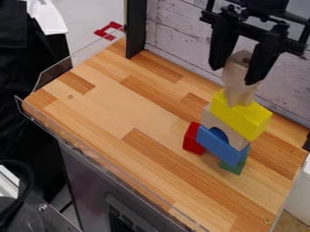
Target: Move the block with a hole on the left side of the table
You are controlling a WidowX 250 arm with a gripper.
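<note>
The gripper (pixel 238 56) is at the upper right, around the upper part of a natural wood block (pixel 239 79) with a small round hole near its top. Whether it grips the block cannot be made out. That block stands upright with its narrower lower end at the top of a yellow block (pixel 241 115). Beneath the yellow block is a wooden arch-shaped piece (pixel 211 119), partly hidden by a tilted blue block (pixel 221 147). A red block (pixel 193 138) is beside the blue one at the left, and a green block (pixel 234 166) shows low at the right.
The stack stands on the right part of the wooden table (pixel 121 106), near the whitewashed plank wall behind. A clear rim (pixel 54 74) runs along the table's left side. A black post (pixel 136 29) rises at the back edge, with a red bracket (pixel 109 31) left of it.
</note>
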